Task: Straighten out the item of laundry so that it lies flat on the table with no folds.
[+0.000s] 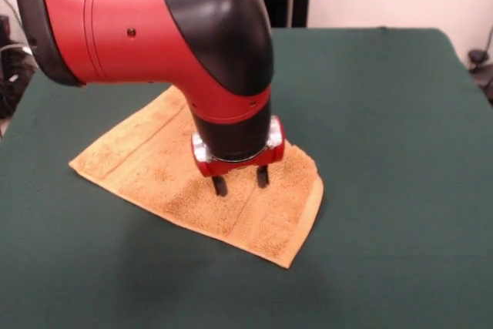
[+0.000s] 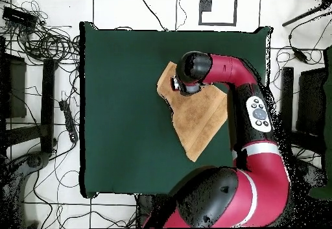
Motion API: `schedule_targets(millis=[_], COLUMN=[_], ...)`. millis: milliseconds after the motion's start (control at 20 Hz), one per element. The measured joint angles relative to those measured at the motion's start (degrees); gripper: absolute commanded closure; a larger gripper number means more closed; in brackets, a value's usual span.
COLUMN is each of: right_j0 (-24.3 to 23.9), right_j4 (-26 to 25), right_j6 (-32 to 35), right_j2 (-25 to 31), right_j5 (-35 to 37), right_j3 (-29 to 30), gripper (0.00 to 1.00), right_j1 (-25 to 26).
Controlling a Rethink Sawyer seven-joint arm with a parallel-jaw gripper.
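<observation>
**Towel under my fingers**

The orange towel [image 1: 154,167] lies on the green table [image 1: 385,152], a little toward one side. Its edge nearest the front camera looks doubled over. My fingers [image 1: 241,181] point straight down onto the towel, spread apart, with nothing between them. The tips touch the cloth near its middle.

1. Table [image 1: 400,190]: dark green cloth cover, fills most of the frame.
2. Towel [image 1: 154,167]: golden-orange terry, lies left of centre, spread in a rough diamond; right edge near the lower corner turned up in a fold.
3. Arm [image 1: 154,28]: red and black, enters from upper left, bends down at centre.
4. Gripper [image 1: 241,181]: two dark fingers [image 1: 219,186] parted, tips on the towel.
</observation>
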Motion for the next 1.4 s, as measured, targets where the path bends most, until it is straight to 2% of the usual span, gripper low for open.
schedule_targets(millis=[400,600,950,1150,1250,1350,1400], right_j0=[-0.72,-0.67,0.01,1.58,2.03,3.12,3.29], right_j4=[1.24,1.53,3.02,2.81,2.39,-0.47,-1.32], right_j6=[0.00,0.01,0.02,0.02,0.02,0.04,0.04], right_j2=[-0.40,-0.27,0.32,0.97,1.40,3.85,4.52], right_j5=[-0.58,1.03,10.41,19.06,21.70,28.51,29.74], right_j3=[-0.40,-2.71,-12.16,-21.83,-24.73,-32.37,-33.71], gripper=[0.00,0.00,0.00,0.00,0.00,0.00,0.00], right_j1=[0.77,1.82,6.24,10.57,11.86,15.06,15.58])
